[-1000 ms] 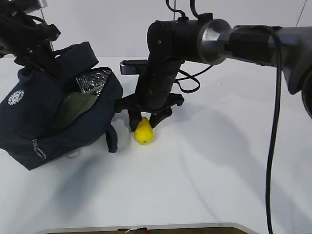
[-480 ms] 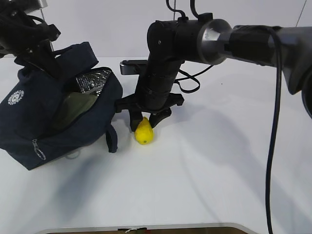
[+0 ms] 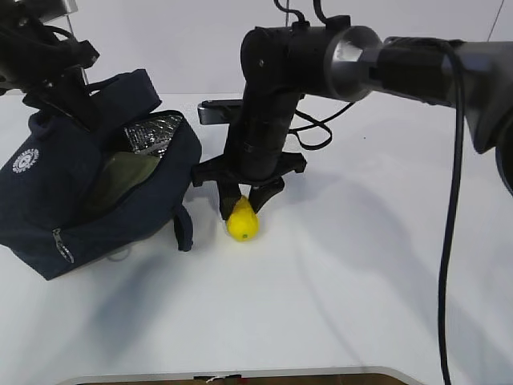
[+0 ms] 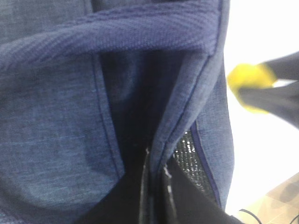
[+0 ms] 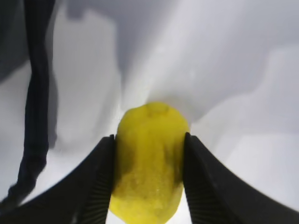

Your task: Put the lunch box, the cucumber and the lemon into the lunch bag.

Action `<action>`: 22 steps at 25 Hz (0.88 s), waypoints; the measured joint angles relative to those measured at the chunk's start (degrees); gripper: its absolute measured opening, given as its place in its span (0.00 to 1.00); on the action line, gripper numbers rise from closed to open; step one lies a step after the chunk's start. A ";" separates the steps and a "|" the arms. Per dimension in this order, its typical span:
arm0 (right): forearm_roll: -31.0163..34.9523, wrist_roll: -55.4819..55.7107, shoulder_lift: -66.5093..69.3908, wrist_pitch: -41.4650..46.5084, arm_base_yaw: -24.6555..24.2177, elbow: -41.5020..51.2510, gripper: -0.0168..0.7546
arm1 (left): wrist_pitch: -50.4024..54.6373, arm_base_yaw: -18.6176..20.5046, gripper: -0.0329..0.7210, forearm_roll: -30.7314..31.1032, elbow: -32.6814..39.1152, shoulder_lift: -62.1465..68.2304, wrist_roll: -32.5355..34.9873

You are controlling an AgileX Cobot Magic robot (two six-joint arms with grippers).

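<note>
Your R gripper (image 3: pixel 243 200) fingers (image 5: pixel 100 182) pinch both sides of the lemon (image 3: pixel 242 222), which sits on the white table (image 3: pixel 345 273) just beside the open lunch bag (image 3: pixel 72 200). L gripper's fingers (image 4: pixel 140 196) are pressed together on the bag's fabric edge.

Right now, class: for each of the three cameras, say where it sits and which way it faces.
Exterior: in front of the table, slanting down; shows the bag, the lemon and both arms.
Left wrist: on the left arm, pressed close to the bag's fabric; the left gripper pinches a fold.
Right wrist: on the right arm, looking down along the right gripper, closed on the lemon.
Shared: the lemon shows in all three.
</note>
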 joint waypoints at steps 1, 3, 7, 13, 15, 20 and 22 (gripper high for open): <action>0.00 -0.27 0.00 1.96 0.00 -0.95 0.47 | 0.00 0.00 0.02 0.00 0.00 0.00 0.00; 0.00 -1.78 0.00 4.93 0.00 -3.12 0.47 | 0.00 0.00 0.02 0.11 0.00 0.00 0.00; -0.05 -4.14 0.00 5.96 0.00 -8.78 0.47 | 0.00 0.00 0.02 0.34 0.00 0.00 0.00; 2.41 -4.69 0.00 6.43 0.00 -16.58 0.47 | 0.00 0.00 0.02 1.84 0.00 0.00 0.00; 4.82 -4.69 0.00 6.52 0.00 -18.66 0.47 | 0.00 0.00 0.02 2.08 0.00 0.00 0.00; 12.12 -4.69 0.11 5.41 0.00 -19.71 0.47 | 0.00 0.00 0.02 2.27 0.00 0.00 0.00; 15.80 -4.84 0.47 3.79 0.00 -19.86 0.46 | 0.00 0.00 0.02 2.27 0.00 0.00 0.00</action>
